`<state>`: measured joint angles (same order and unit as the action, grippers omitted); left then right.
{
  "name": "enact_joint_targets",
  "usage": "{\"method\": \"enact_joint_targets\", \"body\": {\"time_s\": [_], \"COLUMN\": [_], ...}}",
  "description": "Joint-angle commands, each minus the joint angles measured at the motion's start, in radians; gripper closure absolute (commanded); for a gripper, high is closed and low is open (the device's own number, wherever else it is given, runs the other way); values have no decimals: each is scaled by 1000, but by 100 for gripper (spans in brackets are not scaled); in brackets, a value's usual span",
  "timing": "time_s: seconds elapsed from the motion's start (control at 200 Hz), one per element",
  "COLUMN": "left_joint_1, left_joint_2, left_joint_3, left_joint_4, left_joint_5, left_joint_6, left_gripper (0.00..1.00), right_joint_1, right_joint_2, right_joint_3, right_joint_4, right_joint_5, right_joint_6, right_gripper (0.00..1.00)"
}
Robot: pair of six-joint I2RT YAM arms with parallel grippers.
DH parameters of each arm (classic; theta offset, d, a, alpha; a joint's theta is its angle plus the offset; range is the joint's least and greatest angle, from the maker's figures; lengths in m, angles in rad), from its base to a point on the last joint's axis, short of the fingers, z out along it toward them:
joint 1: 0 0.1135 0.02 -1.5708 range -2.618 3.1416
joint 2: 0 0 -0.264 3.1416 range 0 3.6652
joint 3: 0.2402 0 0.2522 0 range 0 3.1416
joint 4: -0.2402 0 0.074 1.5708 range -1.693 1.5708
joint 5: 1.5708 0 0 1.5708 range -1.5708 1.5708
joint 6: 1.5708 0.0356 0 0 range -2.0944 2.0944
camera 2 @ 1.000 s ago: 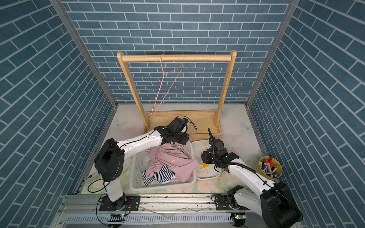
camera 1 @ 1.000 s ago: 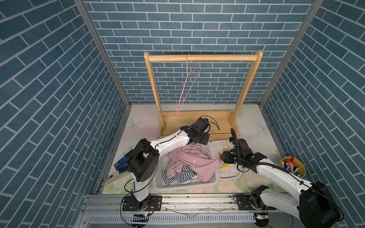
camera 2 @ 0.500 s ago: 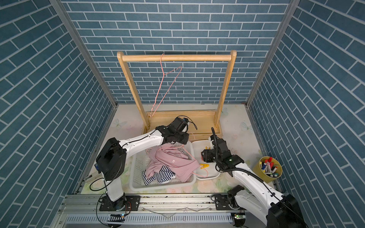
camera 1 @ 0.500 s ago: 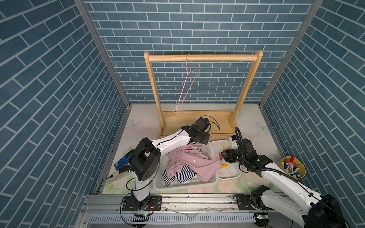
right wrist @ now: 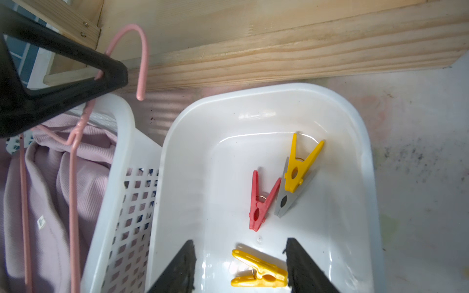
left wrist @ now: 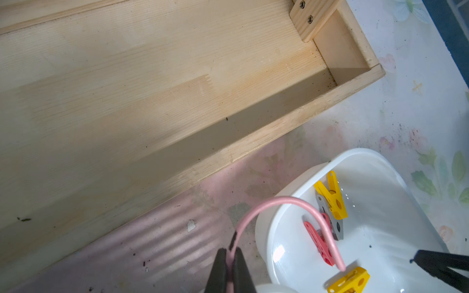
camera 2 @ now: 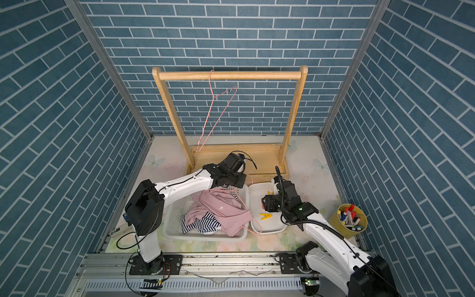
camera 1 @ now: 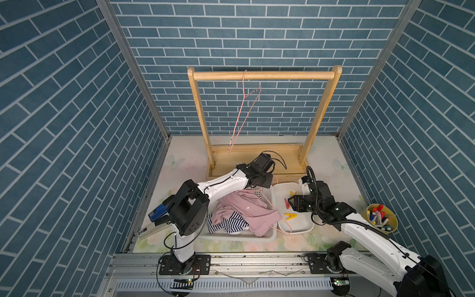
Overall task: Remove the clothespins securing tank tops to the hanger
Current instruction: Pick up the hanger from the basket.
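Left claw (left wrist: pixel 229 253): clenched on the neck of the pink wire hanger (right wrist: pixel 73 177), just below its hook, at the far rim of the white basket (right wrist: pixel 121 152).
Right claw (right wrist: pixel 239 242): released, jaws spread wide with nothing between them, hovering low over the white tray (right wrist: pixel 253 91).
Clothespins: all four lie loose in the tray. The red clothespin (right wrist: pixel 260 203) is beside the grey clothespin (right wrist: pixel 285 203), and a yellow clothespin (right wrist: pixel 298 172) rests across the grey one. The second yellow clothespin (right wrist: pixel 258 272) lies apart, directly under the right claw.
Tank tops: both are heaped in the basket, the pink tank top (camera 1: pixel 246 205) uppermost and the striped tank top (camera 1: pixel 226 226) bunched beneath it. The hanger's wire runs over the pink cloth.
Pins on cloth: none visible.
Progress: the unpinning looks finished; parting the hanger from the tops seems to be what remains.
Hanger handling: thin, light and springy, and likely to swivel in a pinch. The twisted neck looks like its stiffest spot, and the left claw grips right there.
Tops handling: soft and limp. They would probably drag along and catch on the wire corners.
Pins handling: light, hard, smooth plastic that is apt to skid on the glossy tray. They are best pinched across the flat sides near the spring.
Risk: raising the hanger may haul the pink top out of the basket.
Elsewhere: a bare hanger (camera 1: pixel 243 110) hangs from the wooden rack (camera 1: pixel 262 75) on the counter (camera 1: pixel 185 164).
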<state>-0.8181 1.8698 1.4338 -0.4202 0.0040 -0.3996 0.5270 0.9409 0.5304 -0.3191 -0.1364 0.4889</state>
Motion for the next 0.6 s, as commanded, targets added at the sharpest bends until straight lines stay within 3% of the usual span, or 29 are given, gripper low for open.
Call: {"method": "enact_joint_targets", "body": {"time_s": [0.0,0.39,0.595], "left_joint_1": [0,-5,-75], "left_joint_2": [-48,-229,-321], "left_joint_3": [-4,-92,-88], "left_joint_4": [-40,21,-5], "left_joint_5": [-56,-117,-302], "left_joint_6": [30,10,45], "left_gripper": [100,100,100], "right_joint_1": [-4,-4,-2], "right_joint_2": [-24,-50,-134], "right_joint_3": [37,51,51], "right_joint_4": [-21,-23,25], "right_joint_5": [-14,-28,-148], "right_joint_6": [-13,4,-1], "right_gripper": [40,39,36]}}
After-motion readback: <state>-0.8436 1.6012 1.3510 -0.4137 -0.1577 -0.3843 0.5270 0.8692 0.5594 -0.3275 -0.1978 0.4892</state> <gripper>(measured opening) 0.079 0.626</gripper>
